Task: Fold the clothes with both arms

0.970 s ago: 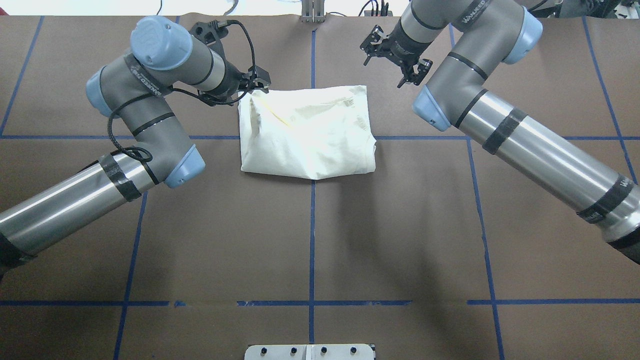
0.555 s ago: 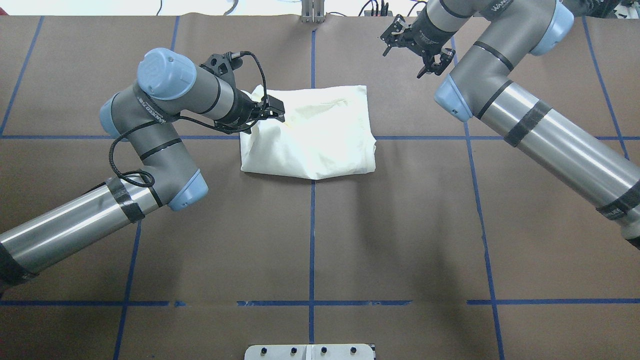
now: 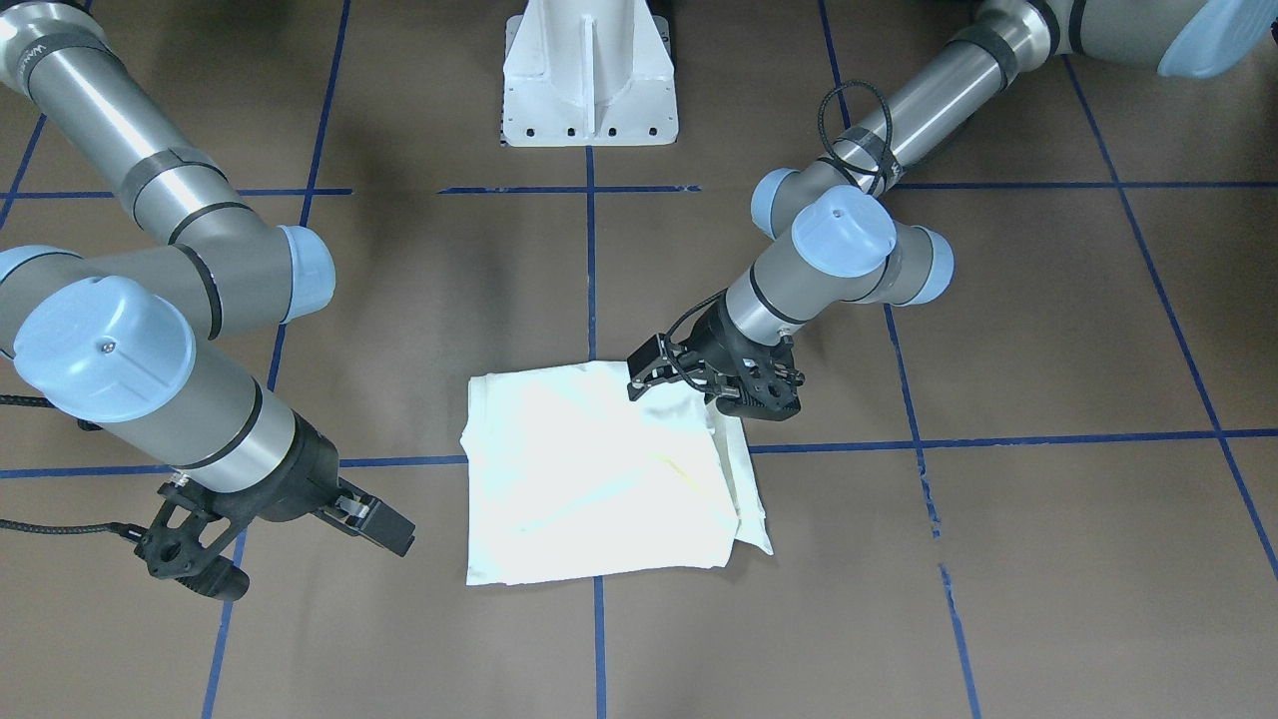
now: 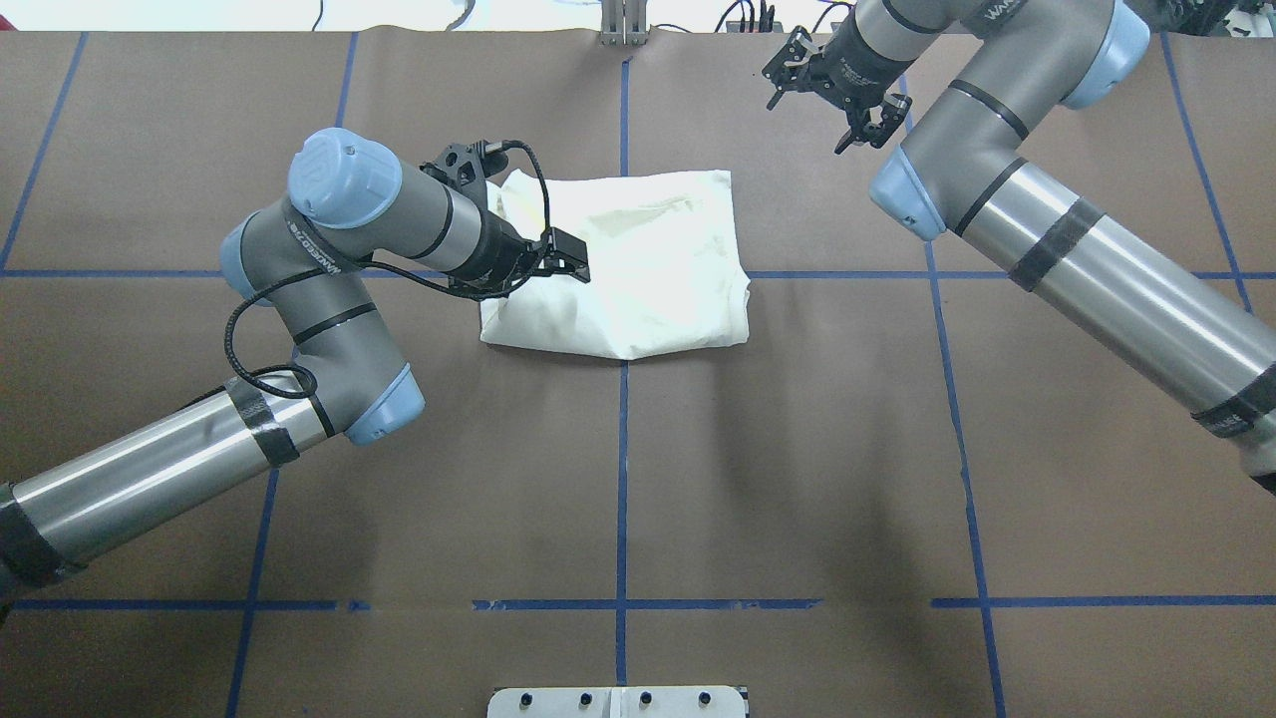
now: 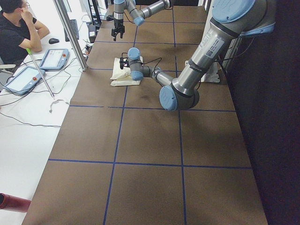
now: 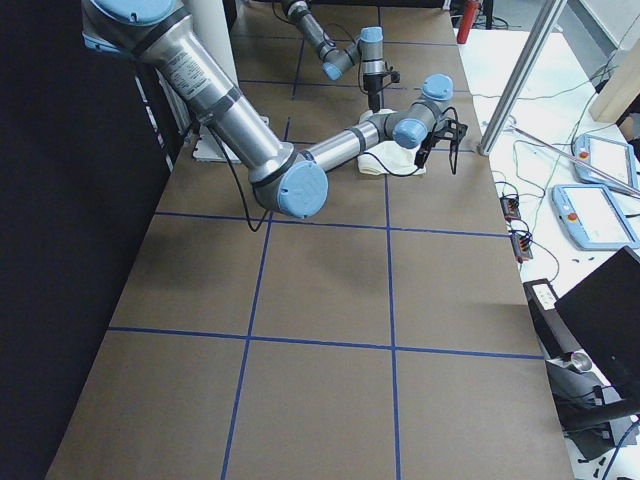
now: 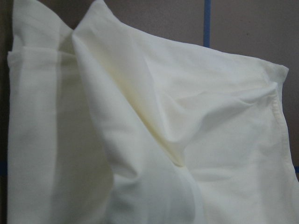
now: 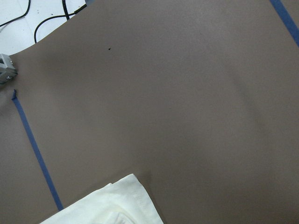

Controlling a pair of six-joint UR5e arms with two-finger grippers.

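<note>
While the shirt [image 4: 648, 259] lies as a compact cream packet on the far half of the table [image 4: 797, 449], midway across and straddling the centre tape line [image 4: 622, 449], you can see only plain cloth; no print shows. Its right and near edges look squared, but the left side is loose, with a peak of cloth standing at the far-left corner and a ridge running across the top layer in the left wrist view. The left gripper [image 4: 568, 264] sits low over that left part. Its tips are spread wide open, and it holds nothing. The right gripper [image 4: 809, 118] hangs with its fingers spread and holding nothing, well apart from the shirt at the far right. I judge this to be the late stage: one more fold or a tidy of the left flap. Next you would want that flap carried right, laid flush on the right edge, then let go without dragging the layers beneath.
</note>
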